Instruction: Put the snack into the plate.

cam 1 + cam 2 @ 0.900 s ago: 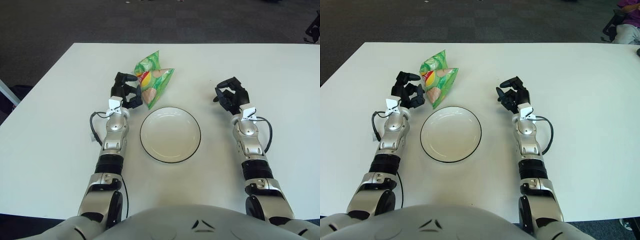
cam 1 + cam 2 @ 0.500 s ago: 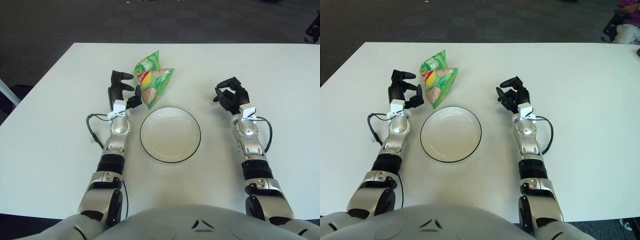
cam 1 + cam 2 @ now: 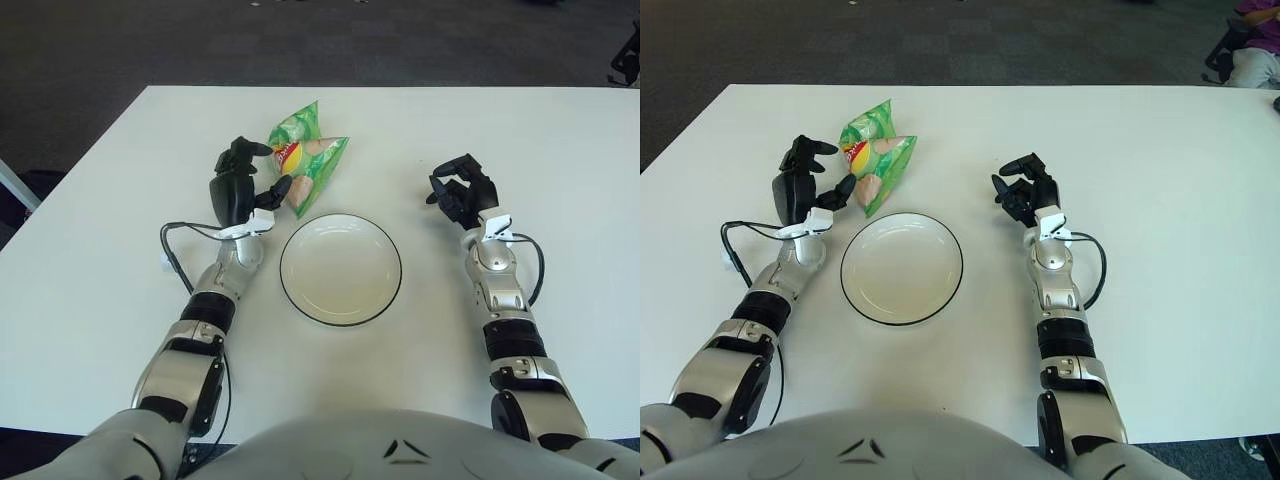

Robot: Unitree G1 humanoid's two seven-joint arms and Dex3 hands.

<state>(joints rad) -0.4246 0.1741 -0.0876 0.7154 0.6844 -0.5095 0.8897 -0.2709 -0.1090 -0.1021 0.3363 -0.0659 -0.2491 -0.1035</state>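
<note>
Green snack [image 3: 303, 163] lay right by our left hand's [image 3: 238, 190] curled fingers [image 3: 276, 189]; right hand [image 3: 462, 191] stayed curled, empty.

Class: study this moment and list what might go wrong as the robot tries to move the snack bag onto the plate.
1. The left hand is partly curled beside the snack bag, not gripping; closing now may pinch only an edge, so the bag slips.
2. The plate lies close; dragging could nudge it.

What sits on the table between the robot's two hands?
A round white plate with a dark rim lies between the left hand and right hand; both views show it.
</note>
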